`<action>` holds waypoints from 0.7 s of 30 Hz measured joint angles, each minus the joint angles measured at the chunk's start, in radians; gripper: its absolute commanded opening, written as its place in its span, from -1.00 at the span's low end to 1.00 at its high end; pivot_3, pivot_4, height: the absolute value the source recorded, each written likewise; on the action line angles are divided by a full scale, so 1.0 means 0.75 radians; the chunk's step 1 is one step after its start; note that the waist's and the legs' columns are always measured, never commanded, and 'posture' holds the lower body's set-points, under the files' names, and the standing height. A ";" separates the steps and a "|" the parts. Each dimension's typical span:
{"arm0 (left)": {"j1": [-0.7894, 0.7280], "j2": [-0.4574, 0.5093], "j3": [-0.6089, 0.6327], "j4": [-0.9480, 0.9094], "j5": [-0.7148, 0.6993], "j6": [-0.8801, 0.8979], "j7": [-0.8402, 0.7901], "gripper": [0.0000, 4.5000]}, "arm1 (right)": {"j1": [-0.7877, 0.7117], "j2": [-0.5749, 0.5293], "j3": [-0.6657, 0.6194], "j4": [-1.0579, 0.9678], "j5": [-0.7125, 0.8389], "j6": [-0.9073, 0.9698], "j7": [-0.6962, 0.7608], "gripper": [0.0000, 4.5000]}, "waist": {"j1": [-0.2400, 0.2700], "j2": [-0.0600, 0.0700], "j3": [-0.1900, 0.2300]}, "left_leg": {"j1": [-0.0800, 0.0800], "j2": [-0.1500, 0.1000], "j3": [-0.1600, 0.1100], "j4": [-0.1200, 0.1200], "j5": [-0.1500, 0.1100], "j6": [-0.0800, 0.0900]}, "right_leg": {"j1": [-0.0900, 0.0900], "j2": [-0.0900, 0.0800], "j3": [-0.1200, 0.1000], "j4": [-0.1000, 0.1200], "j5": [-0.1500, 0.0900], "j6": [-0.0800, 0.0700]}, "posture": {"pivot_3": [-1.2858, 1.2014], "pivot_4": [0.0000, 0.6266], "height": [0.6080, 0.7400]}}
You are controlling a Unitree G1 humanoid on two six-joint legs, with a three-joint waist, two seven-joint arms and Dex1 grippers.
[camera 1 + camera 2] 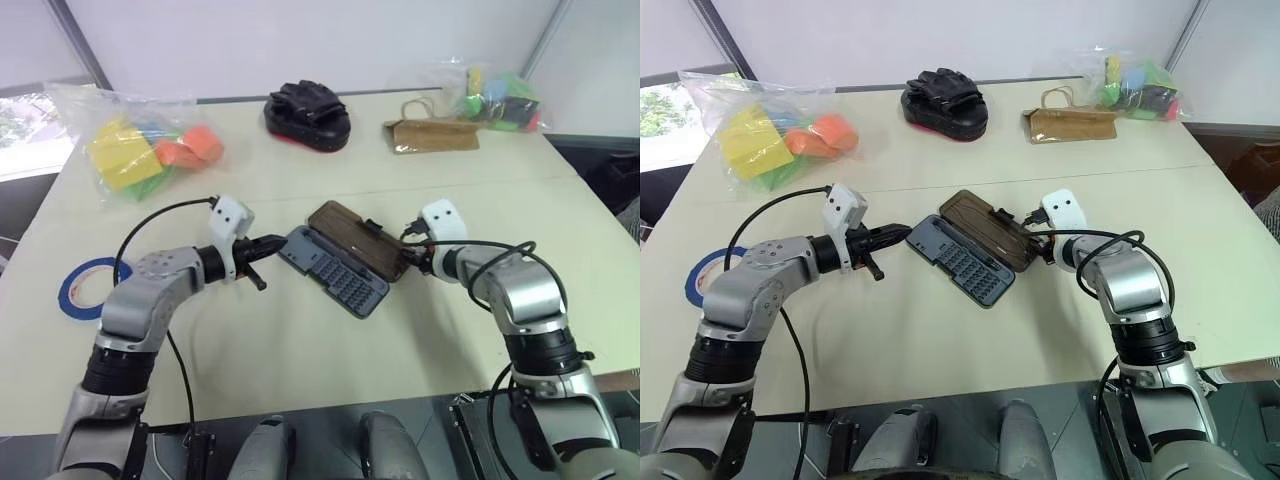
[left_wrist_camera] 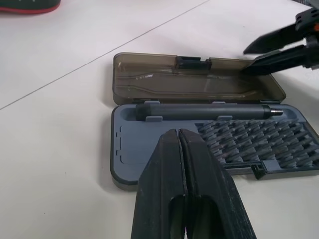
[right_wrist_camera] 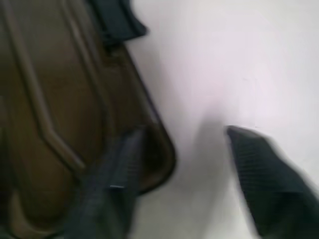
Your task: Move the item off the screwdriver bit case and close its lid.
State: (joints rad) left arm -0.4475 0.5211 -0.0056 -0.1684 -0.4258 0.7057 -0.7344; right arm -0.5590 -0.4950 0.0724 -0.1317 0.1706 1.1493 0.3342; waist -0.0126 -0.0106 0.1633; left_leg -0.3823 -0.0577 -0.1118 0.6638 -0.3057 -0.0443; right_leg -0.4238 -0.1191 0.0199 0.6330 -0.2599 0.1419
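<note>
The screwdriver bit case [image 1: 338,262] lies open mid-worktop [image 1: 300,340], its brown lid [image 1: 355,237] flat beside the tray. The blue tape ring [image 1: 88,286] sits well apart near the worktop's left edge. Left end effector [image 1: 262,254], fingers together, points at the case; right end effector [image 3: 179,164], fingers apart, straddles the lid's corner.

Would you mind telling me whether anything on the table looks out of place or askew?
The screwdriver bit case lies diagonally with its lid flopped open flat on the table. The blue tape ring sits near the table's left edge, partly behind the left arm.
</note>
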 measured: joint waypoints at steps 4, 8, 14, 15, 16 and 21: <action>-0.006 0.012 0.001 -0.001 0.000 0.000 -0.001 -1.00 | 0.003 -0.022 0.008 -0.019 0.001 0.018 0.034 -0.98 | -0.003 -0.003 -0.002 | 0.000 0.000 0.000 0.001 0.000 -0.001 | 0.001 0.000 0.000 0.000 0.000 0.000 | 0.03 -0.52 1.00; -0.039 0.012 0.002 -0.002 0.000 -0.019 -0.001 -1.00 | 0.001 -0.039 0.030 -0.022 -0.001 0.001 0.059 -0.98 | -0.006 -0.003 -0.002 | 0.001 0.000 -0.001 0.001 0.001 -0.002 | 0.001 0.001 0.000 0.001 0.000 0.000 | 0.03 -0.52 1.00; -0.044 0.015 0.014 0.001 0.001 -0.037 0.003 -1.00 | -0.017 -0.114 0.104 -0.009 -0.015 -0.059 0.155 -0.98 | -0.007 -0.003 -0.002 | 0.001 0.000 0.000 0.000 0.001 -0.002 | 0.000 0.001 0.000 0.001 0.000 0.000 | 0.03 -0.52 1.00; -0.045 0.015 0.015 0.003 0.001 -0.042 0.004 -1.00 | -0.024 -0.154 0.142 -0.003 -0.017 -0.095 0.203 -0.98 | -0.007 -0.003 -0.002 | 0.000 0.000 0.000 0.000 0.001 -0.002 | 0.000 0.001 0.000 0.000 0.000 0.000 | 0.03 -0.52 1.00; -0.046 0.014 0.017 0.005 0.002 -0.049 0.007 -1.00 | -0.037 -0.194 0.182 0.003 -0.019 -0.129 0.265 -0.98 | -0.009 -0.003 -0.002 | 0.000 0.000 0.000 0.000 0.001 -0.001 | -0.001 0.001 0.000 0.000 0.000 0.000 | 0.03 -0.52 1.00; -0.063 0.003 0.017 0.018 0.003 -0.066 0.014 -1.00 | -0.124 -0.334 0.385 0.070 -0.061 -0.408 0.590 -0.98 | -0.013 -0.002 -0.001 | -0.001 0.001 0.001 -0.001 0.001 -0.001 | -0.002 0.001 0.000 0.000 0.000 0.000 | 0.03 -0.52 1.00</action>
State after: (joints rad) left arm -0.4945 0.5233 0.0070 -0.1548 -0.4238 0.6559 -0.7239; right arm -0.6517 -0.7457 0.3610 -0.0793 0.1249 0.8433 0.7768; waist -0.0220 -0.0120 0.1624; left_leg -0.3827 -0.0572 -0.1109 0.6634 -0.3051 -0.0454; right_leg -0.4250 -0.1185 0.0195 0.6330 -0.2598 0.1418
